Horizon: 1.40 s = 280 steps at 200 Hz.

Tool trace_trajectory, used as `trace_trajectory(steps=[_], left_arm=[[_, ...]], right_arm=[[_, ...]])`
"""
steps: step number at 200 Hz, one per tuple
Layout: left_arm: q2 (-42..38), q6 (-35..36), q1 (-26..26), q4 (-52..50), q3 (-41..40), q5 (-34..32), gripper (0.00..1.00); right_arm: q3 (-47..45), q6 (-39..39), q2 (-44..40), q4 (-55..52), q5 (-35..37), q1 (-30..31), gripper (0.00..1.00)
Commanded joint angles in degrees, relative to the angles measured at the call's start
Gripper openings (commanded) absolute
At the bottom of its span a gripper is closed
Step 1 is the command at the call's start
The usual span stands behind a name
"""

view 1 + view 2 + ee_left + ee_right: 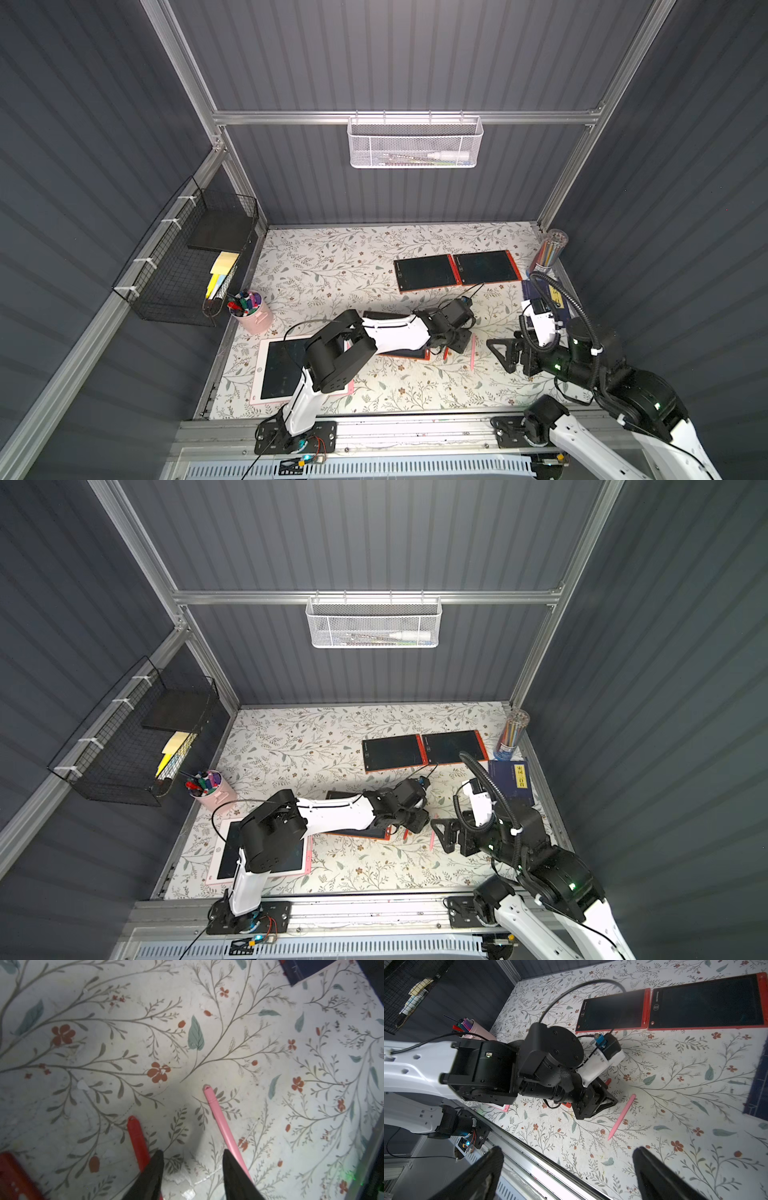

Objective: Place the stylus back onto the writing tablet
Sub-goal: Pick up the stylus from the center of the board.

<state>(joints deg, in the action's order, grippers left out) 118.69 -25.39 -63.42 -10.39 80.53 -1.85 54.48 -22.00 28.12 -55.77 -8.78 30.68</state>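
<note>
Holders, 2: pink cup (255, 318) of markers; clear pencil tube (549, 251).
Writing tablets, 4:
- Red-framed, 3: rear-left red tablet (426, 273) and rear-right red tablet (486, 267), side by side, well to the right of the pink cup; third red tablet (409, 354), partly hidden.
- Pink-framed, 1: pink-framed tablet (262, 365), near the pink cup.

Loose styluses, 2: red stylus (138, 1142); pink stylus (222, 1122).
Baskets, 2: white mesh basket (413, 143); black wire basket (187, 257).
Books, 1: blue book (513, 781).

White arm links (399, 330), black joints (332, 353), black right gripper (568, 1149), ribbed conduit (584, 316)
</note>
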Motion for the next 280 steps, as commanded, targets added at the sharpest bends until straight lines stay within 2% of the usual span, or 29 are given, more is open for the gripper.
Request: trace_trajectory(steps=[1,113,180,218,280], left_arm=[[0.7,-2.8,-0.3,-6.1,3.2,-4.0,0.47],[3.8,-3.7,-0.8,-14.5,6.5,-5.2,0.39],[6.0,-3.7,-0.8,-19.1,7.8,-9.9,0.25],[7.4,-3.8,-1.4,-22.2,8.5,-13.3,0.22],[8.9,-3.5,-2.1,-23.0,9.4,-14.1,0.23]], right_arm=[[-1.0,0.7,-1.0,-0.1,0.4,-0.1,0.99],[-1.6,0.7,-1.6,0.1,1.1,-0.1,0.99],[-1.7,0.4,-1.6,0.1,1.7,-0.1,0.99],[-1.7,0.5,-1.4,0.1,1.9,-0.1,0.99],[-1.7,0.4,-1.5,0.1,2.0,-0.2,0.99]])
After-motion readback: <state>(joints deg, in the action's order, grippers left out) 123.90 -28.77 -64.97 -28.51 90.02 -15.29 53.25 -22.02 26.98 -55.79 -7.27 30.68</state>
